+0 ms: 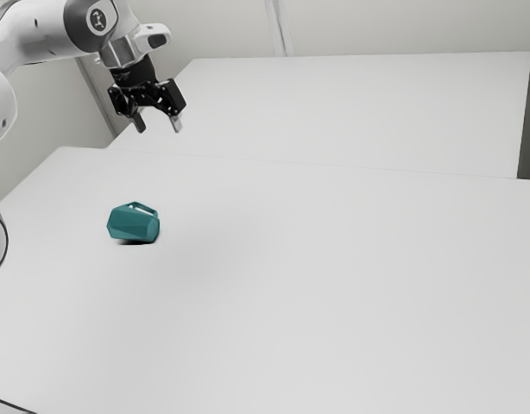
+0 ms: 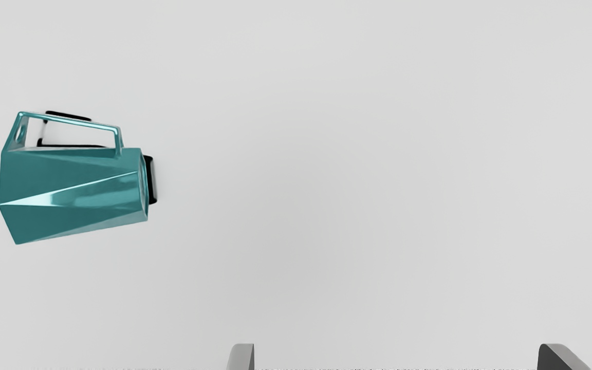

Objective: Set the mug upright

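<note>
High over the table, my gripper point(image 1: 159, 126) stands open in the exterior view, with nothing between its fingers. A teal faceted mug point(image 1: 134, 224) lies on its side on the white table, well below the hand. From the wrist view, the mug point(image 2: 75, 190) is off to one side of the open gripper point(image 2: 396, 357), beyond one finger and not touched by it. The mug's handle point(image 2: 70, 119) extends sideways from its body, and a dark shadow shows beside one end. The inside of the mug is hidden.
The white table point(image 1: 334, 285) spreads widely around the mug. Behind it, at the exterior view's top, is another white surface point(image 1: 360, 112), with pale walls beyond. A thin dark cable point(image 1: 13, 405) lies at the exterior view's lower left.
</note>
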You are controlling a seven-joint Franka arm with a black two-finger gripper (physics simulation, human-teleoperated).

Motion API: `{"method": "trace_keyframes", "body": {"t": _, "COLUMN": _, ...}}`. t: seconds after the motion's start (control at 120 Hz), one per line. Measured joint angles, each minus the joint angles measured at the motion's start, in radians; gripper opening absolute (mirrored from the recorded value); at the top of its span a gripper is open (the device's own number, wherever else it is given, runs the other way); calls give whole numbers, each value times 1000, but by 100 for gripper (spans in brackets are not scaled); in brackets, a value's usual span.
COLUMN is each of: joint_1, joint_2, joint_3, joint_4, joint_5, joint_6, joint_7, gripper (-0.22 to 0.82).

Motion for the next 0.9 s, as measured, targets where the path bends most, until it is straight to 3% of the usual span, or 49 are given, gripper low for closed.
{"method": "trace_keyframes", "body": {"t": 0.467, "joint_1": 4, "joint_2": -3, "joint_3": 11, "joint_4": 5, "joint_5": -8, "joint_6": -3, "joint_7": 24, "gripper": 60}}
{"method": "trace_keyframes", "body": {"t": 0.6, "joint_1": 16, "joint_2": 5, "joint_3": 144, "joint_4": 8, "joint_5": -155, "joint_6": -22, "joint_7": 63, "gripper": 60}}
{"method": "trace_keyframes", "body": {"t": 0.9, "joint_1": 277, "joint_2": 98, "joint_3": 177, "joint_4": 17, "joint_5": -451, "joint_6": -50, "joint_7": 264, "gripper": 60}}
